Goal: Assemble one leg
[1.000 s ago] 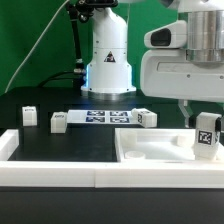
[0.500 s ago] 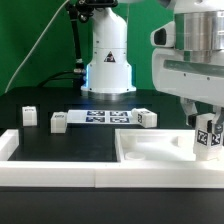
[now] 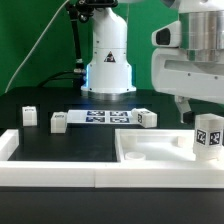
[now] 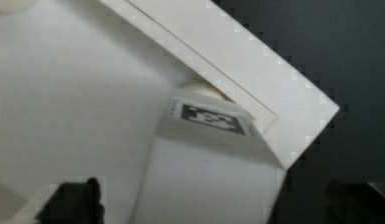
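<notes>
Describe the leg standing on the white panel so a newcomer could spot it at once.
Find the large white panel at the exterior view's right. The leg stands upright at its right end, tag facing the camera. The other three legs sit on the black table by the marker board.

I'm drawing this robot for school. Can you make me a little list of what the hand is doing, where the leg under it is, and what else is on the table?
hand: hand open, fingers wide apart, gripping nothing
leg: leg stands upright on the white panel, at the exterior view's right, under the hand
other legs: three other legs loose on the black table
marker board: marker board lies flat among those legs
</notes>
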`<move>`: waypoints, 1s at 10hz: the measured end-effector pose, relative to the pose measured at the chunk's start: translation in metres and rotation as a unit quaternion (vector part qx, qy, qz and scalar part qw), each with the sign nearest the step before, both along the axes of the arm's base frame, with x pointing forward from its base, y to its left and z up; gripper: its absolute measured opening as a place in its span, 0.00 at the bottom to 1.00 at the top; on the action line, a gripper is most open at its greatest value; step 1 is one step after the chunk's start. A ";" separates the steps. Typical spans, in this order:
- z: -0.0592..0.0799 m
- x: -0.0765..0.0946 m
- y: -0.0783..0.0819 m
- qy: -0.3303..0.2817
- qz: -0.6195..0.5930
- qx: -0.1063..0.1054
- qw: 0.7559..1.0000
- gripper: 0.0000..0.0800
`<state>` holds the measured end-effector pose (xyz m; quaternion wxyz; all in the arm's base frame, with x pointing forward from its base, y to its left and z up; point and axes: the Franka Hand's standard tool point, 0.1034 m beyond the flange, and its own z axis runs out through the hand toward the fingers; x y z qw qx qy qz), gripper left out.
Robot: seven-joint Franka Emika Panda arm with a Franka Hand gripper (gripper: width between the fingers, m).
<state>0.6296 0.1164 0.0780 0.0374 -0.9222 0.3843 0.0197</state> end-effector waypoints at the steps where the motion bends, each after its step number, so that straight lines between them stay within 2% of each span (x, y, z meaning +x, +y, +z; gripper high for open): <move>1: 0.000 0.000 0.001 -0.005 0.058 0.000 0.998 0.81; 3: -0.001 0.001 0.002 -0.018 0.199 -0.004 0.980 0.81; 5: 0.001 0.002 0.003 -0.029 0.328 -0.014 0.944 0.81; 7: 0.006 0.006 0.006 -0.043 0.437 -0.028 0.898 0.81; 9: 0.006 0.007 0.002 -0.046 0.526 -0.029 0.849 0.81; 10: 0.005 0.007 0.002 -0.047 0.552 -0.029 0.832 0.81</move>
